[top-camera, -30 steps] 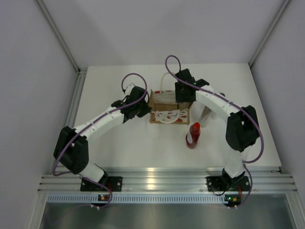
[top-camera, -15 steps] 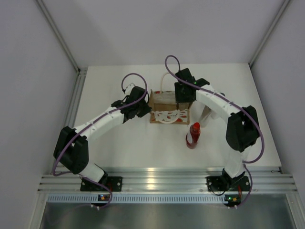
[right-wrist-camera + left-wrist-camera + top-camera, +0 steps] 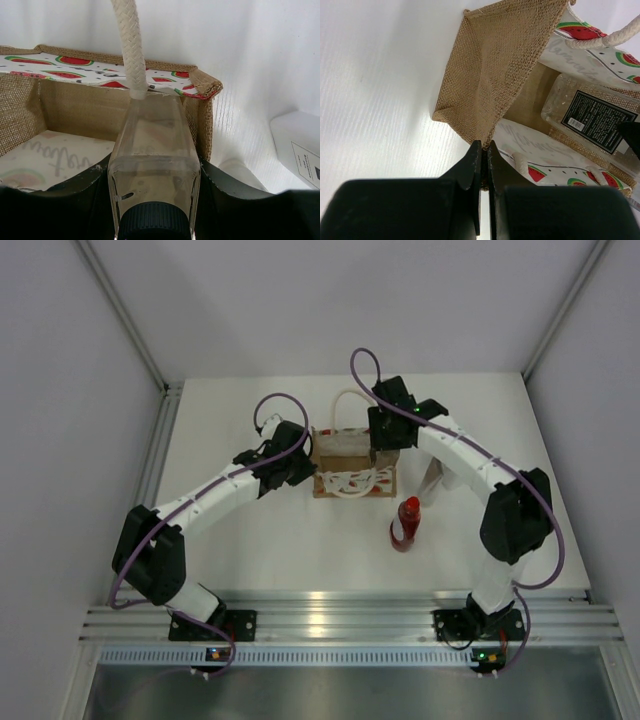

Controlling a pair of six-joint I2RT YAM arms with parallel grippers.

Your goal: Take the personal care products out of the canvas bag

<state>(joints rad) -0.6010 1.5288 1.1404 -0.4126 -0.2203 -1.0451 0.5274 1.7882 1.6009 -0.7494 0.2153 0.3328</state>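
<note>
Right gripper (image 3: 152,180) clamped on the pale grey bottle (image 3: 152,135) at the mouth of the canvas bag (image 3: 352,480); left gripper (image 3: 484,147) pinching the bag's edge.

From my right wrist camera I see the jaws pressed against both sides of the bottle, its dark cap toward me and its body pointing down into the bag. A white rope handle (image 3: 131,45) rises right at the bottle's far end, close enough to snag. My left pincer is closed tight on a fold of burlap at the bag's left corner. Outside the bag, the white bottle (image 3: 300,145) sits on the table (image 3: 250,420) just to the right, partly under my right arm. The red bottle (image 3: 405,523) stands nearer the bases, apart from both pincers.
</note>
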